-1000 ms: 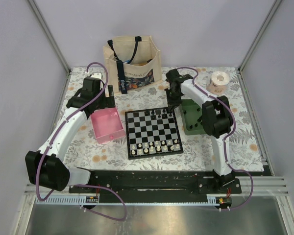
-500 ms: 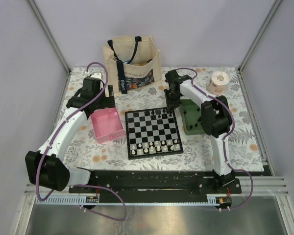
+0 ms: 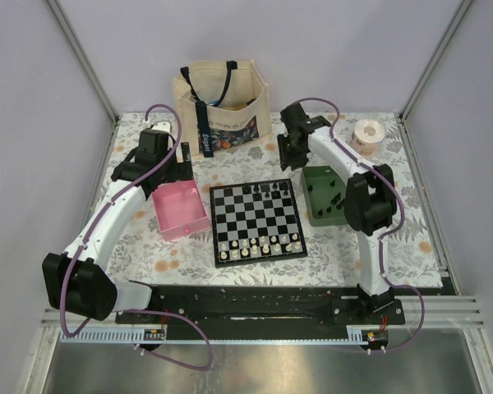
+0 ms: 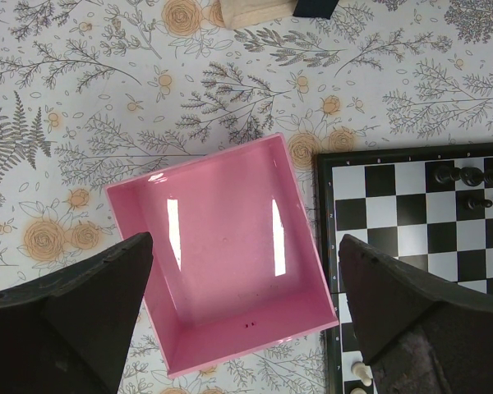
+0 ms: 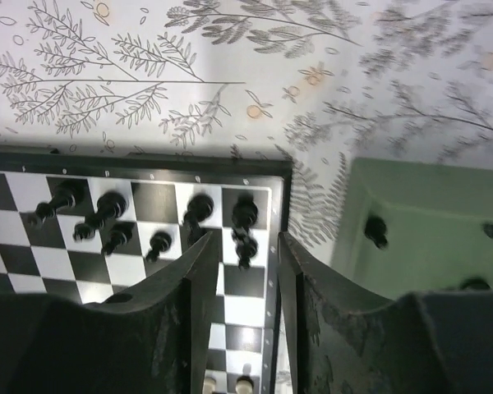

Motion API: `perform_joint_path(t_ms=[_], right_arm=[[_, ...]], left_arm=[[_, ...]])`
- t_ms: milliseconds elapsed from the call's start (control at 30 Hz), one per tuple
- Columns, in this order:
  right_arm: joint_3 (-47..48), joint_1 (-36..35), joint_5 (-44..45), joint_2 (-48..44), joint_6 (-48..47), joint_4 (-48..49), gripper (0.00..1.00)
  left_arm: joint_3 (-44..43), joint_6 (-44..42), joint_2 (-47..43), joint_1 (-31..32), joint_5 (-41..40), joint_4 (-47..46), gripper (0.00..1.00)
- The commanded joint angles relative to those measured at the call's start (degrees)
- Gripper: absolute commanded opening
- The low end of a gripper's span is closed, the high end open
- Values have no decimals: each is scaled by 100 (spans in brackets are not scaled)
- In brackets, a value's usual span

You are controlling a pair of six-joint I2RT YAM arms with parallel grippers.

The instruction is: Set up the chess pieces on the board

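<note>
While my left gripper [image 4: 245,242] is waiting wide open over the pink tray [image 4: 199,164], my right gripper [image 5: 246,242] is hovering with fingers apart, holding nothing, above the far corner of the board [image 5: 140,267]. Black chess pieces [image 5: 107,209] are standing there, and more are lying in the green tray [image 5: 394,205] just beside it, so I am hanging close to both.
</note>
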State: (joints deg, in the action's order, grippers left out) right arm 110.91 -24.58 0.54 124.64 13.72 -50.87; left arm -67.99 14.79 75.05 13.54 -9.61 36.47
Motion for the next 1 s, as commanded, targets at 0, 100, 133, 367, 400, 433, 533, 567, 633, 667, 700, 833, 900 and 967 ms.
perform_joint_path(t_ms=[0, 100, 133, 367, 400, 433, 533, 567, 633, 667, 700, 833, 900, 967], right_arm=[[-533, 365, 368, -1326, -97, 199, 45], [-1578, 857, 325, -2020, 34, 594, 46], [-1921, 1041, 290, -2214, 43, 683, 46], [-3268, 1719, 351, -2576, -9, 912, 49], [-3313, 1746, 351, -2541, 17, 956, 49], [-3322, 1789, 377, -2480, 26, 956, 49], [-3234, 1851, 377, -2269, 79, 974, 48], [-3225, 1860, 342, -2190, 96, 974, 48], [-3111, 1860, 429, -2014, 79, 921, 47], [-3093, 1860, 473, -1935, 79, 912, 47], [-3067, 1869, 526, -1856, 96, 904, 47], [-2970, 1869, 596, -1662, 88, 825, 46], [-2979, 1869, 632, -1627, 61, 868, 46], [-2962, 1869, 684, -1575, 61, 868, 46]], left_arm=[[5, -64, -148, 8, 29, -175, 99], [-13, -72, -131, 17, 29, -166, 99], [-13, -72, -131, 17, 38, -175, 99], [-22, -55, -131, 17, 99, -175, 99], [-22, -55, -131, 17, 99, -166, 99], [-22, -55, -131, 17, 99, -166, 99], [-13, -63, -139, 17, 82, -175, 99], [-13, -64, -139, 17, 64, -166, 99], [-13, -64, -122, 17, 64, -175, 99], [-13, -64, -122, 17, 64, -175, 99], [-4, -64, -122, 17, 55, -175, 99], [-31, -72, -104, 8, 64, -166, 99], [-22, -72, -113, 17, 47, -184, 99], [-22, -72, -104, 17, 38, -175, 99]])
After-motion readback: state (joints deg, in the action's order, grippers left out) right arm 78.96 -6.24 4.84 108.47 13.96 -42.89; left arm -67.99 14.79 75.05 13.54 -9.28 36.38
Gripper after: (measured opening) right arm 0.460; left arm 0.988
